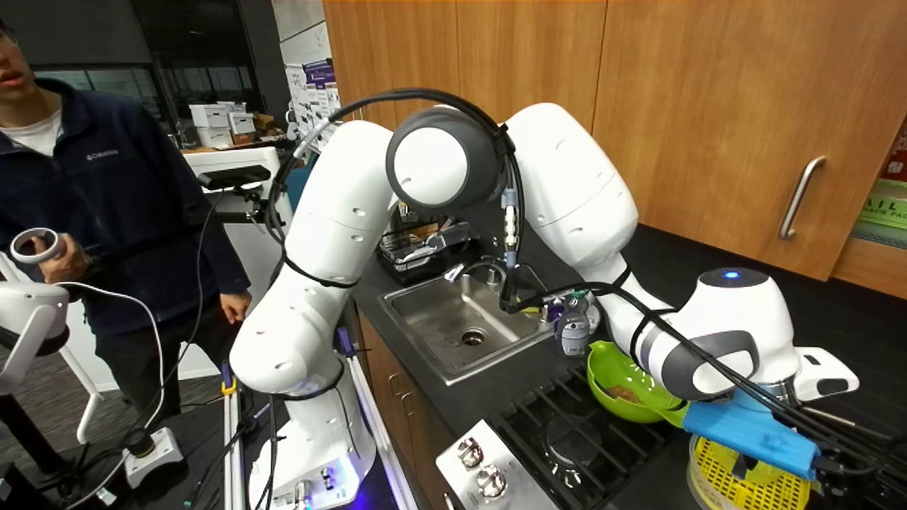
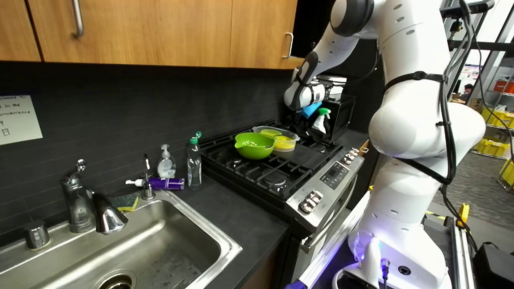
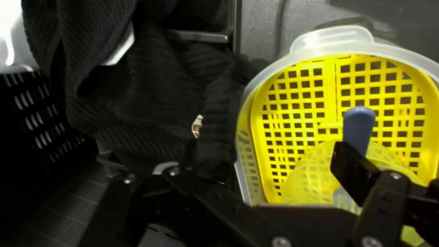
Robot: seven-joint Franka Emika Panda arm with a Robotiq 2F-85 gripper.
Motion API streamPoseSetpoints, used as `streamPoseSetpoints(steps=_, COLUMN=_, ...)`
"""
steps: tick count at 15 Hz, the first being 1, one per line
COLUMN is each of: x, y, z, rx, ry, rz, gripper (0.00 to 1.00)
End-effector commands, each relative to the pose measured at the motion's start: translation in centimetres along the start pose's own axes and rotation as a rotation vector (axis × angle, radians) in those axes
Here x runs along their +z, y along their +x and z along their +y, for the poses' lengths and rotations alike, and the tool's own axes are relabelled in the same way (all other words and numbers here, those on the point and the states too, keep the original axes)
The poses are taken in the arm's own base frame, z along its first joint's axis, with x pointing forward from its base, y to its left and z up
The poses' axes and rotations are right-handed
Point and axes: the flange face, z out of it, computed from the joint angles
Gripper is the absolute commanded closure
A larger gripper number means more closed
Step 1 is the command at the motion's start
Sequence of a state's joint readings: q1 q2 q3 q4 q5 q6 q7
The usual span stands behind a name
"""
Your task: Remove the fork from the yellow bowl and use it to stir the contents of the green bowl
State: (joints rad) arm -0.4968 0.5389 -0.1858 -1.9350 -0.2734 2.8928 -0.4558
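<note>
The yellow bowl (image 3: 295,103) is gridded inside and sits in a clear container; it also shows in both exterior views (image 1: 776,485) (image 2: 283,143). The fork (image 3: 359,125), blue-grey, lies in it on a translucent yellow piece, handle up in the wrist view. My gripper (image 3: 271,156) is open with its fingers wide apart. In that view its right finger overlaps the fork's middle, and its left finger is over dark cloth outside the bowl. Whether it touches the fork I cannot tell. The green bowl (image 1: 615,363) stands beside the yellow bowl with brown bits inside; it also shows here (image 2: 255,150).
Both bowls are on the black stove (image 2: 267,172). Dark ribbed cloth (image 3: 164,103) hangs beside the yellow bowl. A spray bottle (image 2: 321,121) and a black oven (image 2: 341,116) stand behind. A sink (image 1: 475,326) with bottles is nearby. A wooden cabinet (image 1: 708,106) is above.
</note>
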Motion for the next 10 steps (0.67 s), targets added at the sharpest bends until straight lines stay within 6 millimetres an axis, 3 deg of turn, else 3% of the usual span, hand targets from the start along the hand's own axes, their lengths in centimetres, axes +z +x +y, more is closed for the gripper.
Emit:
streamPoseSetpoints(steps=1, x=-0.5, y=0.7, z=-0.4, rx=-0.061, ry=0.068, rz=0.003, gripper=0.0)
streamPoseSetpoints(steps=10, x=-0.4, y=1.7, z=-1.0, rx=-0.154, ry=0.16, rz=-0.055, gripper=0.0)
